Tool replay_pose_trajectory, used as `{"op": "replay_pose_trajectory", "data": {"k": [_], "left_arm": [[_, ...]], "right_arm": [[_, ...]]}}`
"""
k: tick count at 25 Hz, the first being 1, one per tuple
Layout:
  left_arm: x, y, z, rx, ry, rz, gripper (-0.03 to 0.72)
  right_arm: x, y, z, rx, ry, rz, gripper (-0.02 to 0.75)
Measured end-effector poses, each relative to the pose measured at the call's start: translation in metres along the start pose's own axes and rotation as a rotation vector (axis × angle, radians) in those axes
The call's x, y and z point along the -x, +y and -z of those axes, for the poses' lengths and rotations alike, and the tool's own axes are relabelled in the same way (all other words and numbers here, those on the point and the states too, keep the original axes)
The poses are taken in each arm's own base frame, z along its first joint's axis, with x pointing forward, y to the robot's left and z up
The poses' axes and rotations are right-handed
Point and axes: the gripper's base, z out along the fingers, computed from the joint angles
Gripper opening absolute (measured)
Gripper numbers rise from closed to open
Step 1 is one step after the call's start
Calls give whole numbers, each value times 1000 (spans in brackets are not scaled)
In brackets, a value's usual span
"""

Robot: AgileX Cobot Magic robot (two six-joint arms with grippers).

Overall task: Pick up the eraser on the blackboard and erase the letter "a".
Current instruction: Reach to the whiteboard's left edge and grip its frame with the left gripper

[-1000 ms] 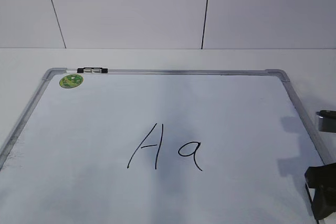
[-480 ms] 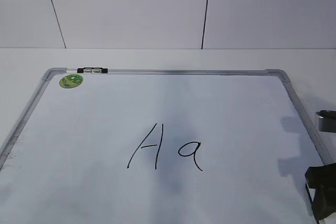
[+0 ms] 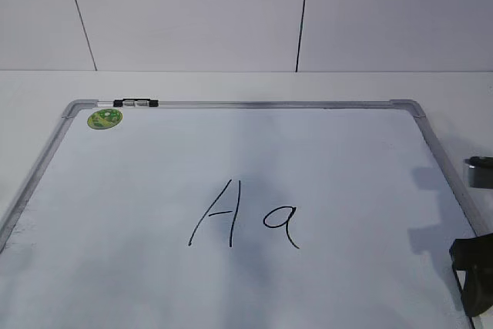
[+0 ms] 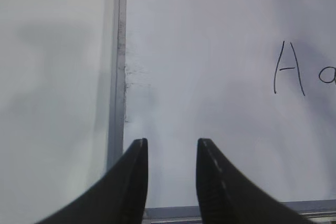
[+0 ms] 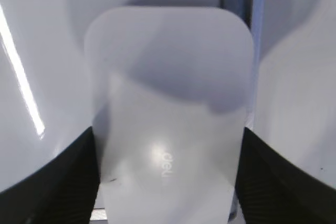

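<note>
White panel wall [image 3: 192, 13] w/ dark seams, white table [image 3: 231, 86].

Exterior view slants down across the blackboard [image 3: 139, 190]; both wrist views look down closely, left sharing its lettering.

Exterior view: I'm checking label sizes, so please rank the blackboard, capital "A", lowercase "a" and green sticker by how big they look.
1. blackboard
2. capital "A"
3. letter "a" and green sticker: they look about alike, and the sticker lies farther away, so I won't rank them.

Blackboard [image 3: 139, 190]: "A", letter "a" [image 3: 281, 225]; eraser [image 5: 168, 108]: "deli".
</note>
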Motion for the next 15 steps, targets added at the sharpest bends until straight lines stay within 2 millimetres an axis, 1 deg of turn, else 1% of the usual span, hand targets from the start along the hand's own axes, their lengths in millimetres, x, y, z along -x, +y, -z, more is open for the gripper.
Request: {"op": "replay_pose_trajectory", "data": {"k": [8, 12, 15], "left_arm": [[9, 2, -11, 10, 41, 21, 239], [11, 2, -14, 13, 61, 27, 239], [14, 4, -22, 21, 106, 39, 239]], "right_arm": [[17, 2, 31, -7, -25, 6, 538], [20, 4, 39, 6, -27, 0, 538], [20, 7, 43, 34, -20, -3, 538]]}}
